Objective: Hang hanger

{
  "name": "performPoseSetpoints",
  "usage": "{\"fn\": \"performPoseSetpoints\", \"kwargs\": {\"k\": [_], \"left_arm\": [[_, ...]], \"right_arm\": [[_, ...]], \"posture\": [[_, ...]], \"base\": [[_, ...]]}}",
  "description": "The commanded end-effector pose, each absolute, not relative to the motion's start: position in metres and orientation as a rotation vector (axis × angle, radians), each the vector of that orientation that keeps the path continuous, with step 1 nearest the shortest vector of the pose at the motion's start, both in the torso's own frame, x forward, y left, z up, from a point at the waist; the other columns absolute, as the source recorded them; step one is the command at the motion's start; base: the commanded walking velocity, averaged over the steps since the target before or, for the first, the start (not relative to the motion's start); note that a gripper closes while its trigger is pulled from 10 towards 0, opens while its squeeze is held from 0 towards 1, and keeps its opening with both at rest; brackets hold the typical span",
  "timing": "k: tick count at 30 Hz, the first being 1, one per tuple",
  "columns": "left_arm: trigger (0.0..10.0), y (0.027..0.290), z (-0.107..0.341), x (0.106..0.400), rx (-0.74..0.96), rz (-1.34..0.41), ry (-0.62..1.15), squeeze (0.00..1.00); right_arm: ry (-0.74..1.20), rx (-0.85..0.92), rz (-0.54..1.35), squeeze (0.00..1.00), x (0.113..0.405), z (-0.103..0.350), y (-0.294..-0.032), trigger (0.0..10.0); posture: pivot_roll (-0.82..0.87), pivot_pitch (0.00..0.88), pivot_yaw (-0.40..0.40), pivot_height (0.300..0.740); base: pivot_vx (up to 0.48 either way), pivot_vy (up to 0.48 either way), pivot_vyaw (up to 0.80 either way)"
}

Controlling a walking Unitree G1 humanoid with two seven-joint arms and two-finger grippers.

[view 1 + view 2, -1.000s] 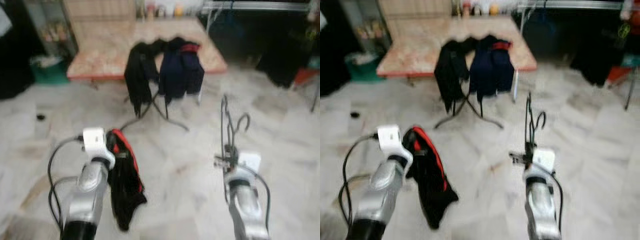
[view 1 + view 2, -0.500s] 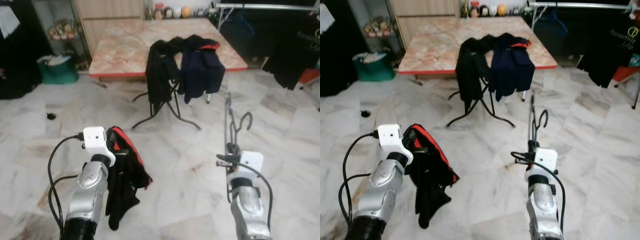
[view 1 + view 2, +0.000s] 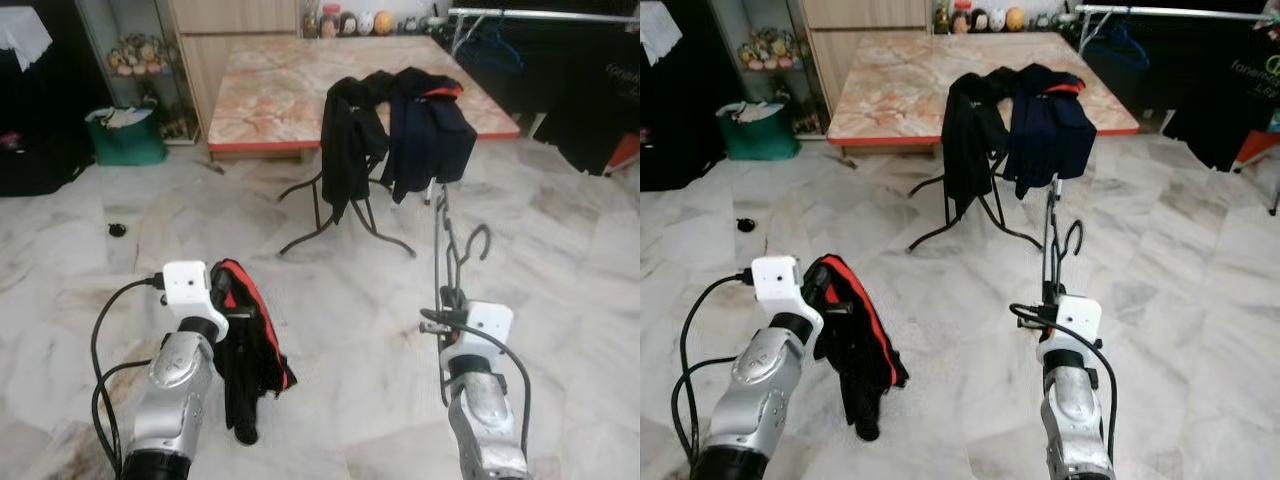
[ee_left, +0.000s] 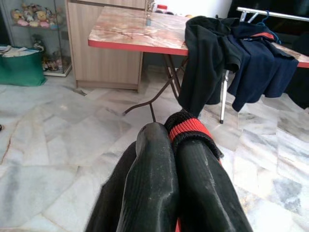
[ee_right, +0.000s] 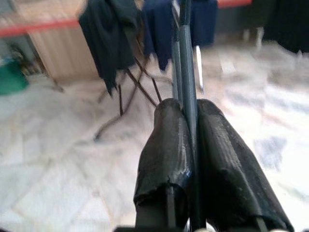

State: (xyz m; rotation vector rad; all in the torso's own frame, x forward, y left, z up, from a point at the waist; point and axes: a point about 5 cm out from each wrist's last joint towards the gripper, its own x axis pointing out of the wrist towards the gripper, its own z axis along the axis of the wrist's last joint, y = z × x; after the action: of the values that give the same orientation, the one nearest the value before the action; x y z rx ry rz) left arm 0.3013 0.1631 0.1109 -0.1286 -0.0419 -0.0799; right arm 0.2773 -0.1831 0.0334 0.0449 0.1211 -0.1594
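My right gripper (image 5: 189,110) is shut on a dark wire hanger (image 3: 440,235), which stands upright above it with its hook (image 3: 480,240) curling to the right. The hanger's rod runs between the two black fingers (image 5: 166,145). My left gripper (image 4: 171,145) is shut on a black garment with red trim (image 3: 245,365). The garment hangs down from the gripper over the marble floor. Both arms are held out low in front of me, left and right of centre.
Ahead stands a marble-top table with a red edge (image 3: 290,90). Black and navy clothes (image 3: 400,135) are draped over its front edge. A clothes rail (image 3: 540,14) with dark garments is at the far right, and a green bag (image 3: 125,138) is at the left.
The whole view has shifted and sharpened, so the camera has moved; the table now sits further right. Both grippers keep their hold on the hanger and the garment.
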Motion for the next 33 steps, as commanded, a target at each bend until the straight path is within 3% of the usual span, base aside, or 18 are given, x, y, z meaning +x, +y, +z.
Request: {"fn": "performPoseSetpoints", "kwargs": {"k": [1,5,10,19,25,29,33], "left_arm": [[10.0,0.161,0.121,0.303,-0.120,-0.094,-0.082,0.00],[10.0,0.161,0.122,0.303,-0.119,-0.098,-0.080,0.00],[10.0,0.161,0.121,0.302,-0.119,-0.101,-0.077,0.00],[10.0,0.160,0.119,0.300,-0.118,-0.103,-0.070,0.00],[10.0,0.160,0.118,0.300,-0.117,-0.102,-0.063,0.00],[10.0,0.160,0.116,0.299,-0.115,-0.104,-0.058,0.00],[10.0,0.161,0.117,0.299,-0.106,-0.098,-0.060,0.00]], "right_arm": [[0.238,0.041,-0.212,0.00,0.273,0.018,-0.197,10.0],[0.442,-0.018,-0.235,0.00,0.261,-0.008,-0.208,10.0],[0.713,-0.146,-0.121,0.00,0.235,-0.044,-0.208,10.0],[0.861,-0.160,-0.030,0.00,0.198,-0.073,-0.198,10.0],[0.921,-0.277,0.119,0.00,0.177,-0.084,-0.188,10.0],[1.035,-0.305,0.080,0.00,0.151,-0.096,-0.194,10.0],[1.059,-0.298,0.066,0.00,0.144,-0.099,-0.196,10.0]], "posture": [[0.06,0.000,0.016,0.740],[0.07,0.000,0.014,0.740],[0.06,0.000,0.015,0.740],[0.06,0.000,0.014,0.740],[0.06,0.000,0.014,0.740],[0.06,0.000,0.014,0.740],[0.06,0.000,0.014,0.740]], "base": [[0.000,0.000,0.00],[0.000,0.000,0.00],[0.000,0.000,0.00],[0.000,0.000,0.00],[0.000,0.000,0.00],[0.000,0.000,0.00],[0.000,0.000,0.00]]}}
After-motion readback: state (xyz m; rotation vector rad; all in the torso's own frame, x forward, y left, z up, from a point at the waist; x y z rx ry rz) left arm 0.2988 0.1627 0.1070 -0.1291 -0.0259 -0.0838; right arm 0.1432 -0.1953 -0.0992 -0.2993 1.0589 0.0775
